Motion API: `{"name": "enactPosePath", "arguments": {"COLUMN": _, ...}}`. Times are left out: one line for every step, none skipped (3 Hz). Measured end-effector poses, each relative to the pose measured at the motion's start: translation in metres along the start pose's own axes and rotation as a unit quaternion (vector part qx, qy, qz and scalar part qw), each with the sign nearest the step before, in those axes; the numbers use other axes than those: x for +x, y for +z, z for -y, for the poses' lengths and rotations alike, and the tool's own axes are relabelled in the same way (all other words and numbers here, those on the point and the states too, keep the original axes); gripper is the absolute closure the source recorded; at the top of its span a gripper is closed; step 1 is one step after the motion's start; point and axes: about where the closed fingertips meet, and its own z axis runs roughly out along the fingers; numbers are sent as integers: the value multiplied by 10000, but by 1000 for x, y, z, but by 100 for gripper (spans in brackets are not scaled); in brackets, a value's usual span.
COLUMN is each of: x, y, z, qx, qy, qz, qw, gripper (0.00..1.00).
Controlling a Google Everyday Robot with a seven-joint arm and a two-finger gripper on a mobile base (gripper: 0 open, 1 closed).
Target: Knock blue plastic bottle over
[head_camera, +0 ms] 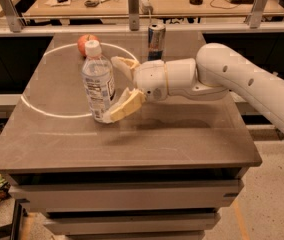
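Note:
The blue plastic bottle [98, 81] stands upright on the dark table [182, 139], left of centre, with a white cap and a white label. My gripper [118, 88] reaches in from the right on a white arm. It is open, with its cream fingers [126, 105] spread just right of the bottle. The near fingertip is at the bottle's base and seems to touch it. The far finger is level with the bottle's shoulder.
A slim blue-and-silver can [156, 41] stands at the table's back edge behind my wrist. A red apple [86, 42] sits behind the bottle. A white circle line [42, 110] is drawn on the table. Benches with clutter run along the back.

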Motion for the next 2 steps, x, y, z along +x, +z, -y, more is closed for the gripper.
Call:
{"name": "enactPosePath", "arguments": {"x": -2, "y": 17, "z": -6, "qx": -239, "qy": -40, "qz": 73, "qw": 9997, "gripper": 0}}
{"name": "enactPosePath", "arguments": {"x": -3, "y": 26, "z": -11, "qx": -389, "qy": -55, "qz": 122, "qw": 9992, "gripper": 15}}
